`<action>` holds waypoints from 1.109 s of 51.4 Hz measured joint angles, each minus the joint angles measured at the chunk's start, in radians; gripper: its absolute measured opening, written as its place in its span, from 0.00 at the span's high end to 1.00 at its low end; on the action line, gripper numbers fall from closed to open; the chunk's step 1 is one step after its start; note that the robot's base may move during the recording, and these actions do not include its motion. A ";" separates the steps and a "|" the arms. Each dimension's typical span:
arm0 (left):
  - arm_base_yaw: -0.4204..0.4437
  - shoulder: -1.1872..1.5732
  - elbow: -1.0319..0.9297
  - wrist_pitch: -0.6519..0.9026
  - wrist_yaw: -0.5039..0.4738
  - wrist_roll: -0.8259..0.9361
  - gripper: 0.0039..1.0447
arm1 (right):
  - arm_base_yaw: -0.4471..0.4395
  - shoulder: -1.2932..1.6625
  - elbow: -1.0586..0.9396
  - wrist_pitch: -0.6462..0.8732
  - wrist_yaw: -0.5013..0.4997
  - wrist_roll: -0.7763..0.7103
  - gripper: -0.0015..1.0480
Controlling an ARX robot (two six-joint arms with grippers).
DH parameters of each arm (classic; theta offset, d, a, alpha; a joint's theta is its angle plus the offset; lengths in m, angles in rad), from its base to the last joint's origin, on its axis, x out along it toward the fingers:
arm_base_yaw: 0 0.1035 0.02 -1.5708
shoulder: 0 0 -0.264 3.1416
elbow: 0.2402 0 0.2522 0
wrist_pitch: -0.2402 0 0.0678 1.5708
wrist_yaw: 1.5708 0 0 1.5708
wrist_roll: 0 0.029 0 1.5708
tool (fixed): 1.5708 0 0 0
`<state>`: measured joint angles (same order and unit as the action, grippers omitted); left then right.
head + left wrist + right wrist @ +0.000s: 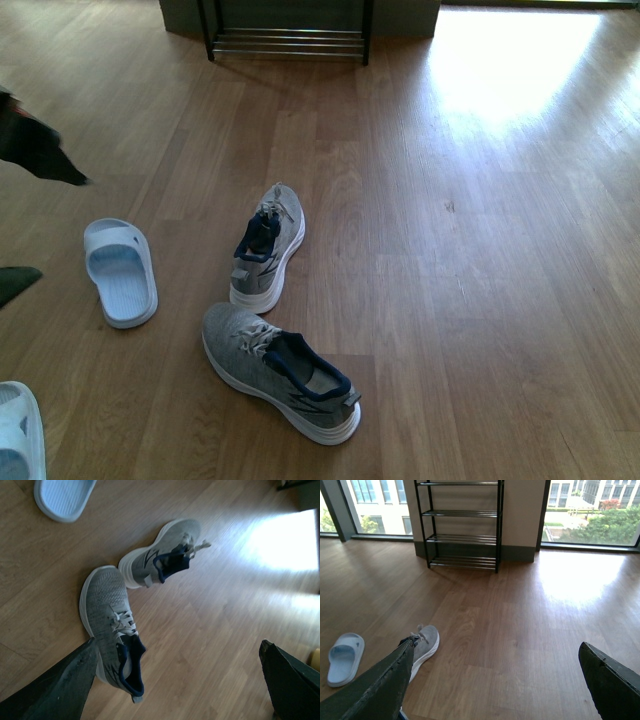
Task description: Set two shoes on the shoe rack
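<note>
Window daylight, floor [500, 60] glare, soft focus

I see two grey knit sneakers with white soles, navy collars and pale laces on the wooden floor [480, 300]. The nearer shoe [278, 372] sits sole-down, toe toward 10 o'clock and heel toward 4. The farther shoe [268, 248] lies just beyond it at 12 o'clock, toe toward 1 o'clock, its heel just beside the nearer one's toe; I cannot tell whether they touch. The shoe rack [288, 40], black uprights with several tiers of chrome bars, stands well apart at 12 o'clock.
</note>
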<state>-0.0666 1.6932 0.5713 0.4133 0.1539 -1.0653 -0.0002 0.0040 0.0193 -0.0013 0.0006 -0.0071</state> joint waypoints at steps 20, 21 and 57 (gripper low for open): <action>-0.118 0.547 0.355 -0.153 0.133 -0.014 0.09 | 0.000 0.000 0.000 0.000 0.000 0.000 0.09; -0.121 0.568 0.374 -0.153 0.140 -0.021 0.09 | 0.000 0.000 0.000 0.000 0.000 0.000 0.09; -0.220 0.888 0.594 -0.199 0.286 -0.135 0.09 | 0.000 0.000 0.000 0.000 0.000 0.000 0.09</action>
<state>-0.2863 2.5813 1.1652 0.2142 0.4400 -1.2003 -0.0002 0.0040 0.0193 -0.0010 0.0006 -0.0071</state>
